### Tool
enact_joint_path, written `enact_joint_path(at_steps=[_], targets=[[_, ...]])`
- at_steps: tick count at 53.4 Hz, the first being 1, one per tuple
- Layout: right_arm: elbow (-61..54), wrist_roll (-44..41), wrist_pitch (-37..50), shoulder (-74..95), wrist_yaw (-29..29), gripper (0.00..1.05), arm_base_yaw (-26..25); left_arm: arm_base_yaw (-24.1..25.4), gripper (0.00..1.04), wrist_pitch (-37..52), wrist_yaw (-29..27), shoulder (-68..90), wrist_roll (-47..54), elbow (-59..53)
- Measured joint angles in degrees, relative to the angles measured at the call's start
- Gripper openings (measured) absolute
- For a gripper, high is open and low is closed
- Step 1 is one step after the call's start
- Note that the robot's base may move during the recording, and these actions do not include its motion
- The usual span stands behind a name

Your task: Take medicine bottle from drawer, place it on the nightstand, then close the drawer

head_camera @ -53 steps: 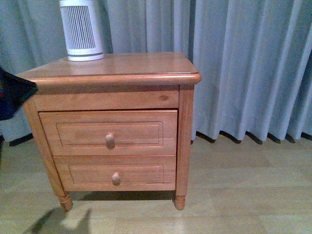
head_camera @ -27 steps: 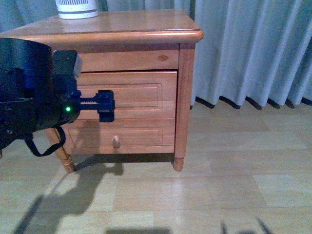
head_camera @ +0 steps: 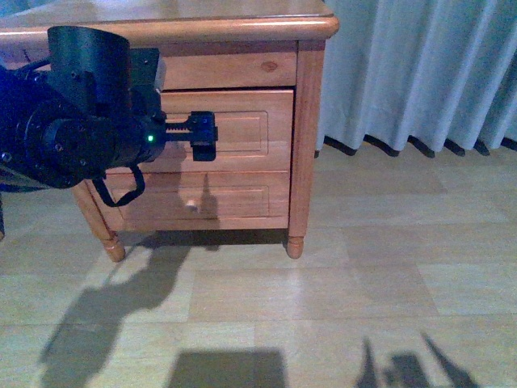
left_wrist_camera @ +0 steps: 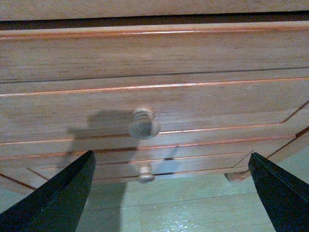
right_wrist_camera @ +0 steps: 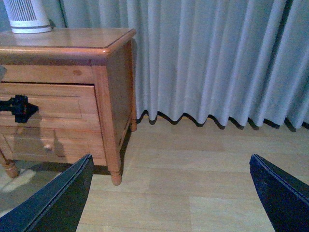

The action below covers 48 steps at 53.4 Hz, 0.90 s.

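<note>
We find the left gripper point(left_wrist_camera: 170, 155) spread wide, facing the closed drawer point(left_wrist_camera: 203, 101) of the nightstand point(head_camera: 308, 137); its knob point(left_wrist_camera: 144, 124) lies ahead of the gap between the fingers, touching neither. The right gripper point(right_wrist_camera: 169, 162), likewise spread, hangs well apart from the nightstand

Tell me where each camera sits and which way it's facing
Front view: on the robot's body, facing the nightstand; the left arm and left gripper show.
Left wrist view: on the left arm, facing the drawer and its knob; open fingers show.
Right wrist view: on the right arm, facing the nightstand's side and curtain; the open right gripper shows.
Front and right wrist share the left gripper.
</note>
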Motion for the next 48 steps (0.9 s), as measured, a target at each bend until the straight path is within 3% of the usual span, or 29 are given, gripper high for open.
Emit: enact_joint_path(at_steps=[48], targets=[[0.0,0.0,0.0,0.0,0.0,0.98,0.0,1.2,0.98,-7.2,0.4,7.8,-3.1,13.2]])
